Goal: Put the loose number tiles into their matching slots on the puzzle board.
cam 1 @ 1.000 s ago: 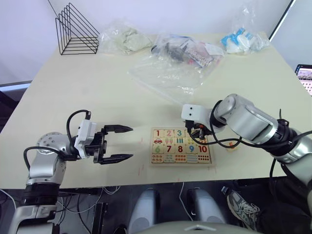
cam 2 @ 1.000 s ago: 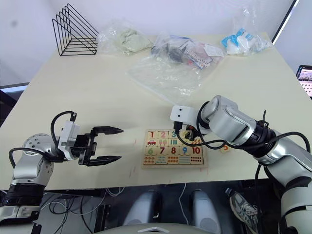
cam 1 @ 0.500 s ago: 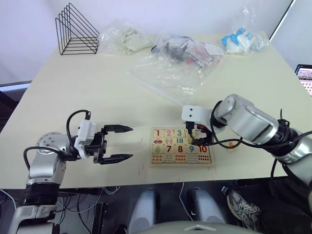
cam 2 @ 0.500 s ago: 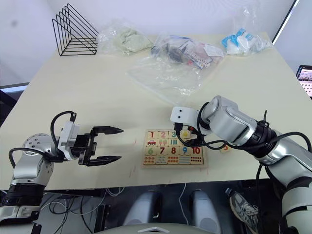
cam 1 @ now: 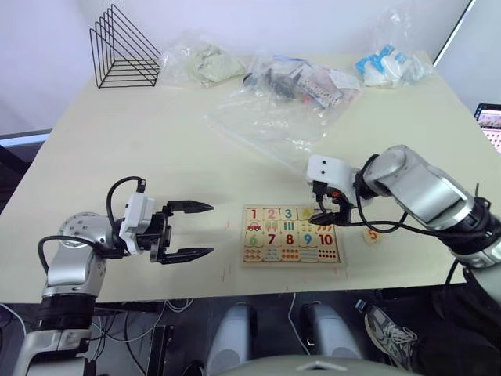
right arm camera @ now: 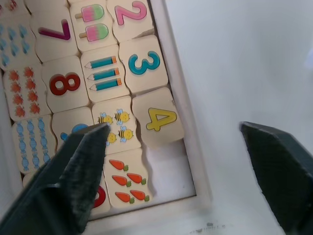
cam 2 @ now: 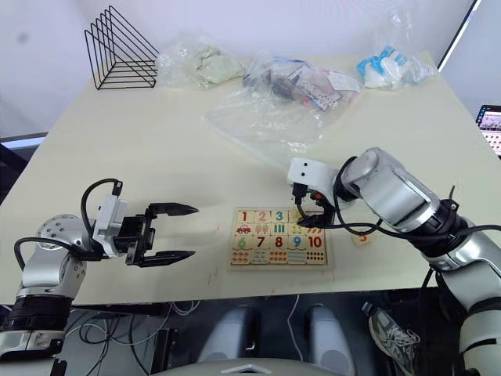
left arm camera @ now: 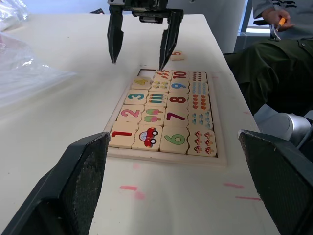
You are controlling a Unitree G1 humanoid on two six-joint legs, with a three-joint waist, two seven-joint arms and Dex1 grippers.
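- The puzzle board [cam 1: 292, 235] is seen lying flat on the desk [cam 1: 156, 149], near the desk's front edge.
- Tiles 1, 2 and 3 are seated in the board's top row; the 3 tile [right arm camera: 143, 64] sits square in its slot.
- The 4 tile [right arm camera: 159, 118] is seen flat in its slot, inside the board's rim.
- The last slot of that row [right arm camera: 168, 171], beside the 4 tile, is seen as a bare recess.
- The 5 tile [cam 1: 373, 234] lies loose on the desk, just off the board's right end and apart from it.
- The right gripper [cam 1: 322, 217] is held over the board's upper right corner, above the 4 tile, with its jaws spread apart and nothing between them.
- The left gripper [cam 1: 193, 230] is held above the desk, off the board's left end, with its jaws wide apart and nothing between them.
- Clear plastic bags [cam 1: 274, 110] lie well beyond the board, toward the desk's far edge.
- A black wire rack [cam 1: 121, 51] stands well beyond the board, at the desk's far left corner.
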